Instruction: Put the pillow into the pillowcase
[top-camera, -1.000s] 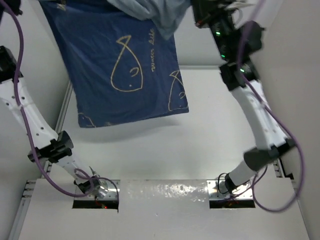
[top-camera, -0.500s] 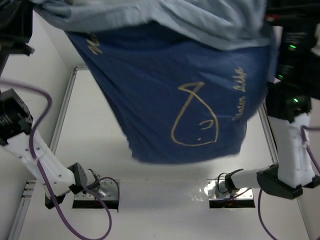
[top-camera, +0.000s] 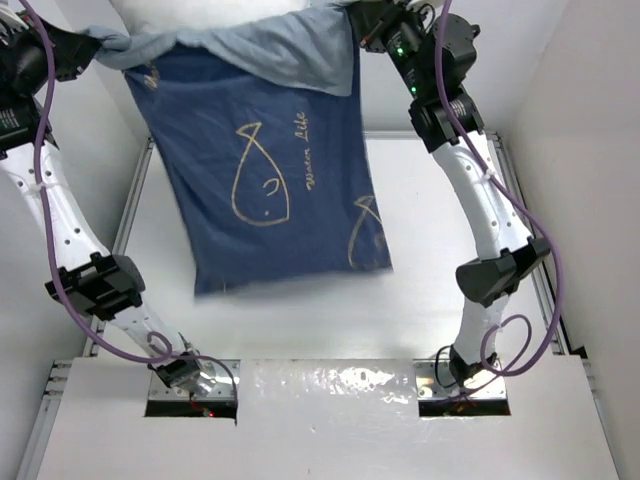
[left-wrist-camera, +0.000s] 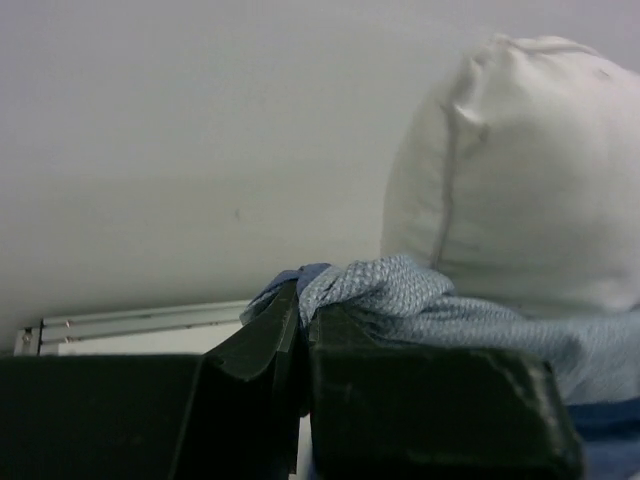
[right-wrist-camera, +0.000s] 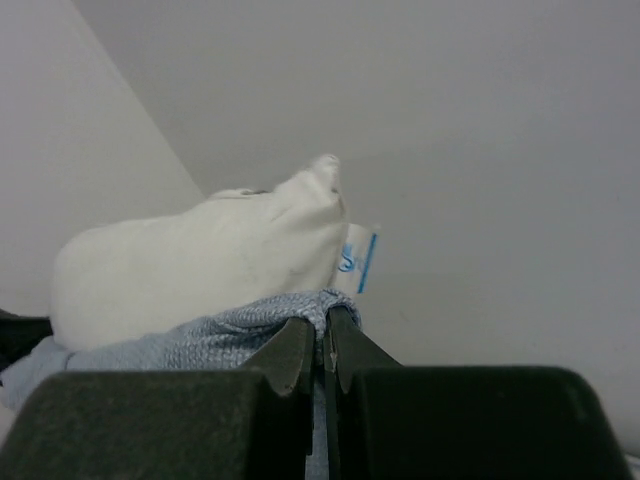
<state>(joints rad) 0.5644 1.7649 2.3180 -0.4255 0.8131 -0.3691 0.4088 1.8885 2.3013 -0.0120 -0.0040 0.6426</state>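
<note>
The navy pillowcase (top-camera: 270, 180), with pale fish drawings, hangs above the table from its lighter grey-blue mouth edge. The white pillow (top-camera: 200, 12) sticks out of that mouth at the top edge of the overhead view, its lower part hidden inside the cloth. My left gripper (top-camera: 95, 45) is shut on the left corner of the mouth. In the left wrist view the gripper (left-wrist-camera: 303, 300) pinches the pillowcase (left-wrist-camera: 390, 290) beside the pillow (left-wrist-camera: 520, 190). My right gripper (top-camera: 360, 20) is shut on the right corner. Its wrist view shows the gripper (right-wrist-camera: 323, 335) nipping the pillowcase (right-wrist-camera: 200, 335) under the pillow (right-wrist-camera: 200, 265).
The white table (top-camera: 440, 270) lies below the hanging cloth, with a metal rail (top-camera: 130, 210) along its left side and white walls around. A small blue-printed label (right-wrist-camera: 360, 258) sticks out of the pillow's corner. Both arm bases (top-camera: 190, 385) sit at the near edge.
Half a second ago both arms had lifted the pillowcase up close to the camera. It has since dropped back and hangs lower and farther left. Both grips stayed shut.
</note>
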